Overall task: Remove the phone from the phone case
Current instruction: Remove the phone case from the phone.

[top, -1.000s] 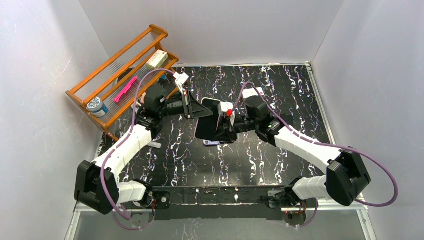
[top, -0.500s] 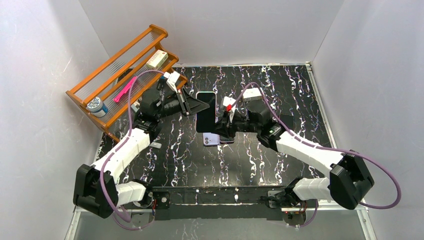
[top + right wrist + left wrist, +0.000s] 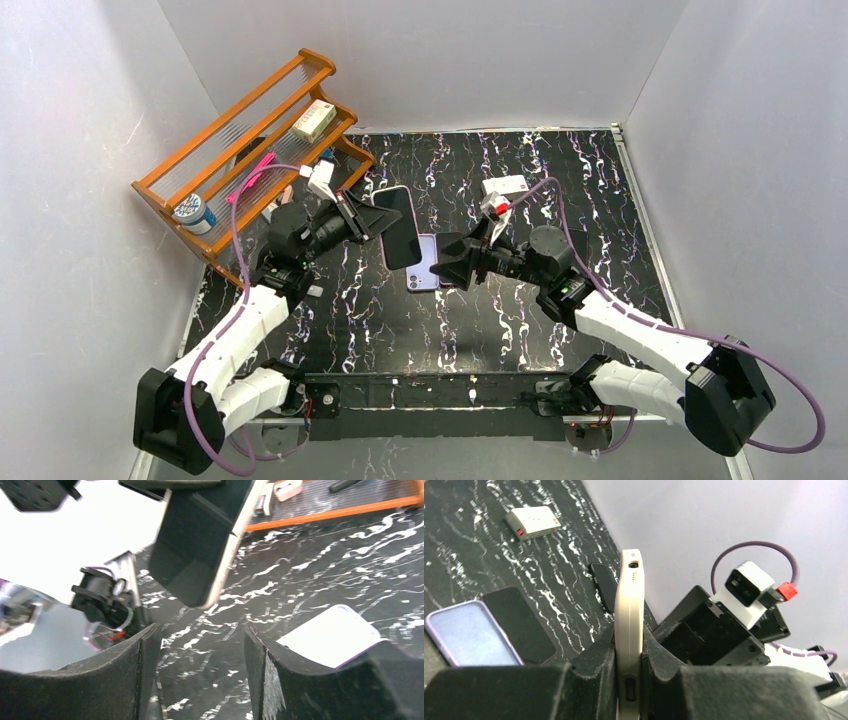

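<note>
Top view w/ both wrist views. L gripper (image 3: 372, 216) is clamped tight on the cream phone case (image 3: 630, 605), gripping it edge-on by its two broad faces. The phone (image 3: 398, 228) sits inside the case (dark screen showing) and is held tilted above the table, just right of the wooden rack (image 3: 316, 58). R gripper (image 3: 202, 645) has its fingers spread w/ nothing between them; it hangs farther right of the rack, facing the phone but apart from it. A lilac case (image 3: 425, 268) lies flat on the marbled table (image 3: 560, 170), below the held phone and between the two grippers, w/ a dark slab (image 3: 519, 625) touching its side. A white box (image 3: 505, 186) w/ red marks lies well right of the rack.
</note>
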Controlling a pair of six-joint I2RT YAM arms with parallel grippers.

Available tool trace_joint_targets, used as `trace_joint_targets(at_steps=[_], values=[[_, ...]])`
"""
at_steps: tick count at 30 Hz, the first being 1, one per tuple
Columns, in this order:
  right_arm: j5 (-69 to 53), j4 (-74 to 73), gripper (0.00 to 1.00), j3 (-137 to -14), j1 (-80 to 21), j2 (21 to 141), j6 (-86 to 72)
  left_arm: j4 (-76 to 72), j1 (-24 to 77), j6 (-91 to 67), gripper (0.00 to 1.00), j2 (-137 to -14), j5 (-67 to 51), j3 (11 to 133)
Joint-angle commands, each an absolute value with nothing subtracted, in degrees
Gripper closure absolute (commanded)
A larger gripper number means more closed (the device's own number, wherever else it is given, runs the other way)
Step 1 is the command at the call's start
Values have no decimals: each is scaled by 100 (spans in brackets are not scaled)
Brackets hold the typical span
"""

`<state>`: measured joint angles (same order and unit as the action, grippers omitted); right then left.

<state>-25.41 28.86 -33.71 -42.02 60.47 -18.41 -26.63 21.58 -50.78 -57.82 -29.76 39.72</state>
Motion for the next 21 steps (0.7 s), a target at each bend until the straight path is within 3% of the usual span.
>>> trace_joint_targets(at_steps=[1,12,21], values=[[-2916,4218,30,-3111,-4201,5996,-3556,-3188,2153,-5289,100,-5722,-2602,3898],[-3199,5856,30,-2999,-4201,6922,-5593,-3905,2153,-5933,100,-5855,-2725,3720],[-3318,6560,39,-3031,-4201,7216,-6026,-4095,2153,-6087,100,-5896,-2834,3670]])
